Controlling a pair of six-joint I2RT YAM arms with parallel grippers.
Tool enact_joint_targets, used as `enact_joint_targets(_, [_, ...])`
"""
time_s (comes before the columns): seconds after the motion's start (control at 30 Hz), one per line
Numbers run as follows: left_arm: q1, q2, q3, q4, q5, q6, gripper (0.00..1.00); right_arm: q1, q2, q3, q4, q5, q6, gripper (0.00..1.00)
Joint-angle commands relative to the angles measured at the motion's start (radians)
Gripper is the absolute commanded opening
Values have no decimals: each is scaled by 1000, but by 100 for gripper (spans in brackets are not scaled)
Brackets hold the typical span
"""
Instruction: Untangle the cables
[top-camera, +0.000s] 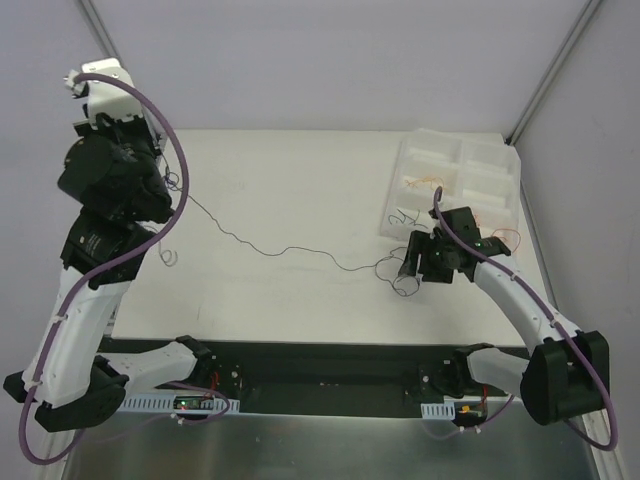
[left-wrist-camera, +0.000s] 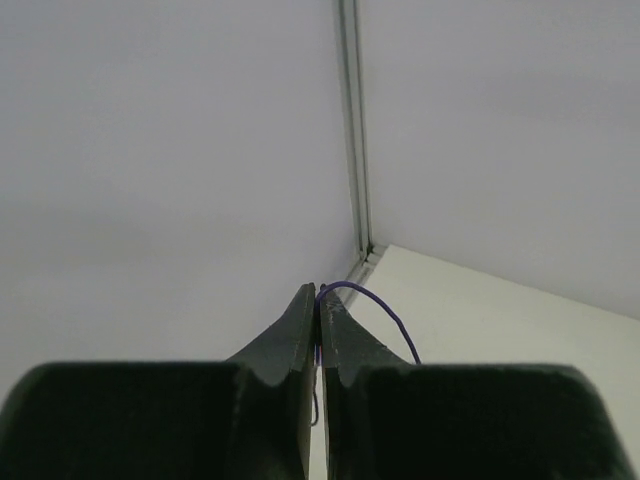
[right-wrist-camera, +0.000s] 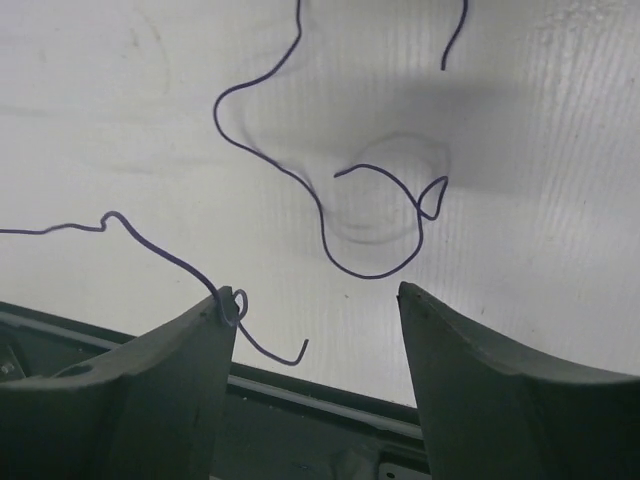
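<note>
Ideally, with the left fingers (left-wrist-camera: 295, 335) pinching the purple wire (left-wrist-camera: 380, 300), the spread right fingers (right-wrist-camera: 180, 360) should back off slowly, snagging nothing.

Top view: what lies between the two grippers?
One thin wire, strung from left gripper to right gripper over bare table; top view shows it.

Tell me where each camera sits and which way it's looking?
Top: above and behind the arms, looking down at the table; the raised left arm and low right arm show.
Left wrist: high up, facing the wall corner; the shut left tool pinches a purple wire.
Right wrist: low, facing the table; the open right tool frames curly wires.
Shared: top and right wrist both see those curly wires.
</note>
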Motion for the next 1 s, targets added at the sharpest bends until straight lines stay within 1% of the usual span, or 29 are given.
enact_joint_targets(0.0, [-23, -3, -93, -179, 21, -241, 0, 2, -44, 45, -42, -98, -66, 71])
enact_joint_targets(0.03, [-23, -8, -108, -210, 50, -273, 0, 0, -47, 45, -39, -108, -64, 73])
enact_joint_targets(0.13, [-23, -11, -168, -302, 171, -372, 0, -30, -27, 51, -39, -153, -51, 74])
enact_joint_targets(0.17, [-23, -8, -183, -340, 220, -413, 0, -40, -20, 55, -30, -202, -55, 76])
enact_joint_targets(0.23, [-21, -6, -238, -383, 306, -487, 0, -28, 12, 68, 29, -379, -110, 78])
enact_joint_targets(0.27, [-20, -3, -271, -402, 355, -534, 0, -15, 35, 105, -7, -391, -129, 78])
enact_joint_targets(0.33, [-20, 6, -330, -429, 418, -592, 0, -11, 59, 136, -62, -293, -107, 78])
enact_joint_targets(0.37, [-18, 9, -363, -442, 450, -626, 0, -20, 62, 140, -75, -217, -80, 77])
enact_joint_targets(0.4, [-17, 14, -390, -449, 485, -663, 0, -32, 66, 142, -87, -149, -43, 74])
enact_joint_targets(0.43, [-17, 15, -421, -455, 547, -695, 0, -41, 84, 145, -105, -79, -5, 68])
enact_joint_targets(0.47, [-17, 20, -449, -457, 596, -729, 0, -49, 106, 151, -136, -16, 24, 64])
enact_joint_targets(0.5, [-17, 24, -484, -457, 631, -772, 0, -49, 135, 160, -162, 26, 49, 63])
enact_joint_targets(0.6, [-17, 37, -590, -456, 772, -928, 0, -47, 193, 151, -179, 51, 58, 61])
enact_joint_targets(0.7, [-17, 72, -662, -454, 897, -1014, 0, -46, 223, 127, -153, 88, 35, 61])
enact_joint_targets(0.77, [-17, 104, -690, -454, 979, -1042, 0, -46, 241, 122, -139, 96, 16, 59])
enact_joint_targets(0.8, [-17, 121, -694, -452, 1041, -1050, 0, -47, 253, 119, -119, 88, 9, 56])
enact_joint_targets(0.83, [-17, 138, -697, -454, 1056, -1051, 0, -44, 259, 111, -104, 82, 9, 54])
enact_joint_targets(0.87, [-17, 152, -703, -454, 1108, -1054, 0, -40, 267, 99, -63, 77, 9, 52])
enact_joint_targets(0.9, [-17, 162, -706, -454, 1134, -1062, 0, -35, 276, 82, -20, 76, 15, 52])
enact_joint_targets(0.93, [-17, 167, -713, -452, 1141, -1077, 0, -29, 298, 69, 0, 74, 25, 48])
enact_joint_targets(0.97, [-17, 172, -714, -451, 1151, -1090, 0, -26, 316, 70, 5, 77, 31, 46])
